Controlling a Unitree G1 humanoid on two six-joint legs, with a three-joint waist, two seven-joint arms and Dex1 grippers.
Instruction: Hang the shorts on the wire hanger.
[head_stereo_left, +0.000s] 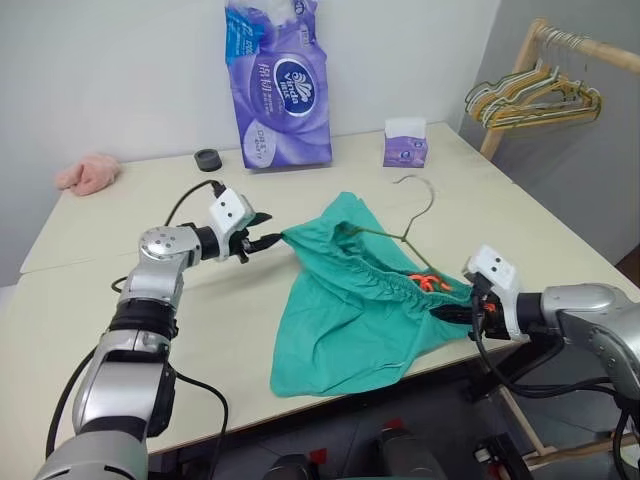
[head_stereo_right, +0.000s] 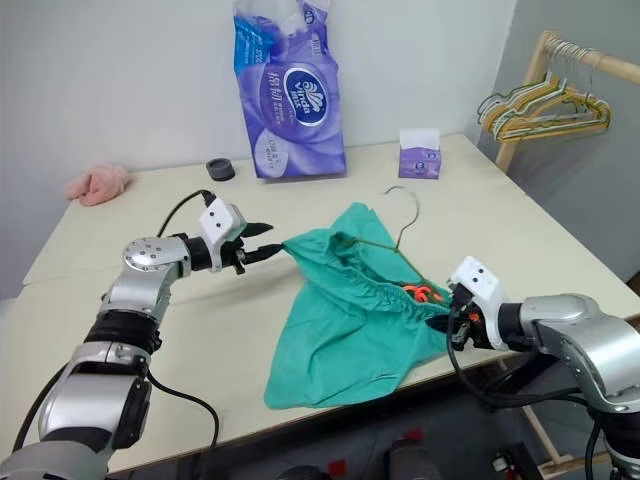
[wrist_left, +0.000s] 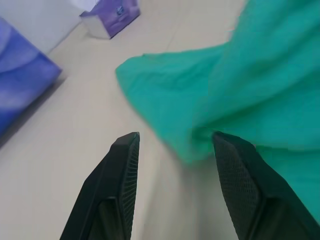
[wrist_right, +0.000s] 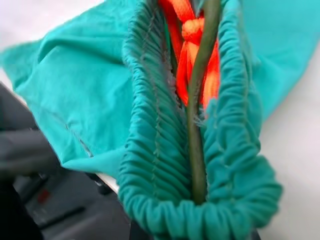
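Teal-green cloth shorts (head_stereo_left: 350, 300) with a gathered elastic waistband lie spread over the near right part of the pale wooden tabletop (head_stereo_left: 120, 270), one leg reaching the near edge. A thin olive-green wire hanger (head_stereo_left: 405, 235) is threaded into the waistband; its hooked top lies bare on the tabletop just beyond the cloth, toward the far right. An orange drawstring (head_stereo_left: 428, 282) shows in the waistband opening beside the wire.

At the right end of the waistband, the right gripper (head_stereo_left: 458, 313) has its black fingers clamped on the bunched elastic and the green wire inside it, at the tabletop's near right edge. The left gripper (head_stereo_left: 268, 240) points at the shorts' left corner with its fingers (wrist_left: 122, 170) parted, the tip of the cloth lying between them, and no grip on it.

Along the far edge stand a tall purple pack of tissue rolls (head_stereo_left: 278, 85), a small purple tissue box (head_stereo_left: 405, 143), a black round lid (head_stereo_left: 208, 159) and, far left, a pink fluffy cloth (head_stereo_left: 88, 173). Bunched yellow, green and white hangers (head_stereo_left: 535, 100) hang from a wooden rail (head_stereo_left: 590, 45) at far right.
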